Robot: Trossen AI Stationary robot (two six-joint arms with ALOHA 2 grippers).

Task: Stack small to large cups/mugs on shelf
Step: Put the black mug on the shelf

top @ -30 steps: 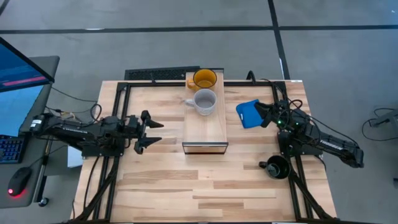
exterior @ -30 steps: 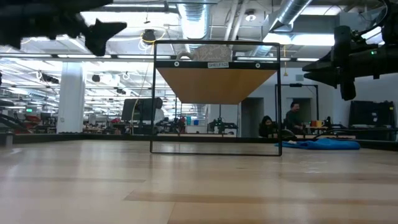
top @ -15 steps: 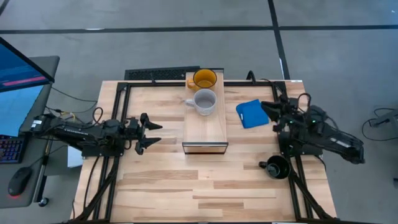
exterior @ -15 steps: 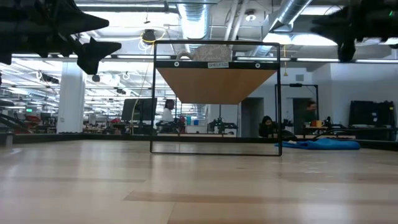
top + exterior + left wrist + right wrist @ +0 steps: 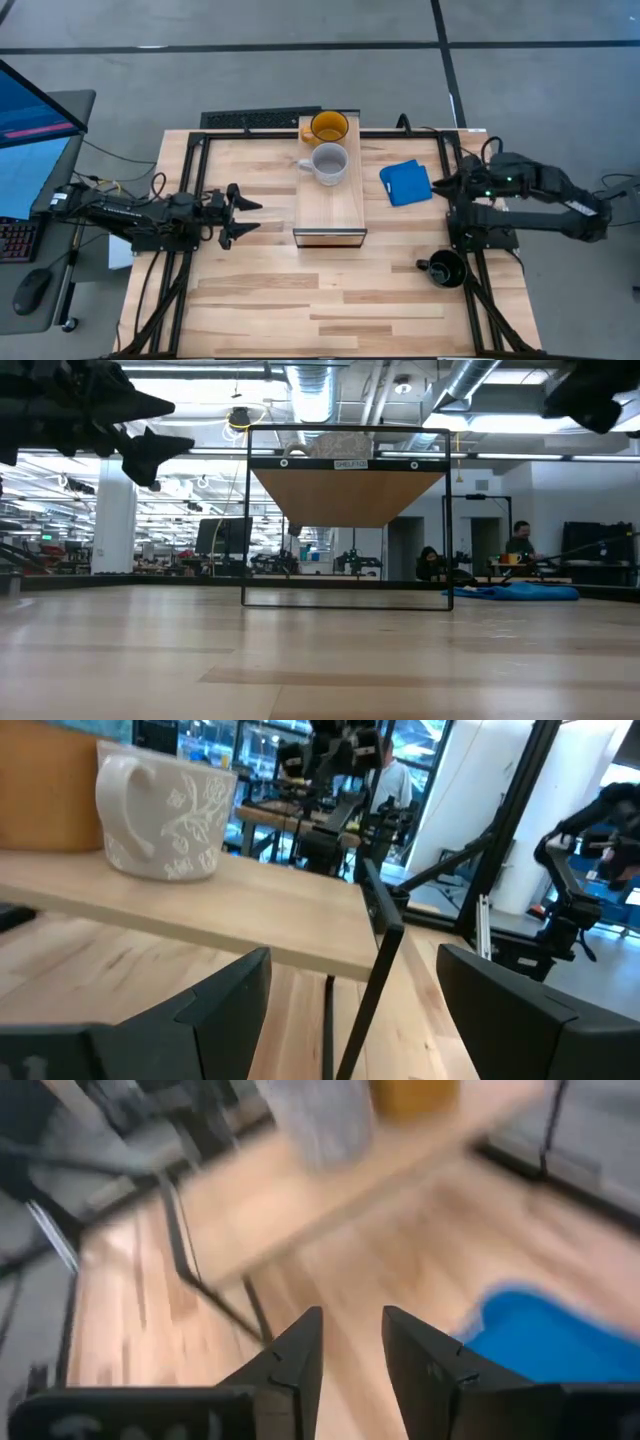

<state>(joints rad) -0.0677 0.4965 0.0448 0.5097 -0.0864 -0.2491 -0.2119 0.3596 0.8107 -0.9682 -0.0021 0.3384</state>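
The light-wood shelf point(image 5: 330, 195) stands at the table's middle, toward the far edge. The yellow-orange mug point(image 5: 328, 127) stands on its far end. The light grey mug point(image 5: 328, 163) stands just nearer on it and shows in the left wrist view point(image 5: 165, 820). The black mug point(image 5: 445, 268) stands on the table at the near right. My left gripper point(image 5: 245, 213) is open and empty, left of the shelf and above the table. My right gripper point(image 5: 438, 186) is slightly open and empty, raised just right of the flat blue object.
A flat blue object point(image 5: 405, 183) lies on the table between the shelf and my right gripper. A black keyboard point(image 5: 260, 120) lies along the far edge. Black frame rails point(image 5: 190, 200) run along the table's left and right sides. Bare tabletop point(image 5: 330, 300) lies in front of the shelf.
My right gripper has risen and drawn back from over the blue object toward the table's right edge. The mugs and the shelf have not moved.
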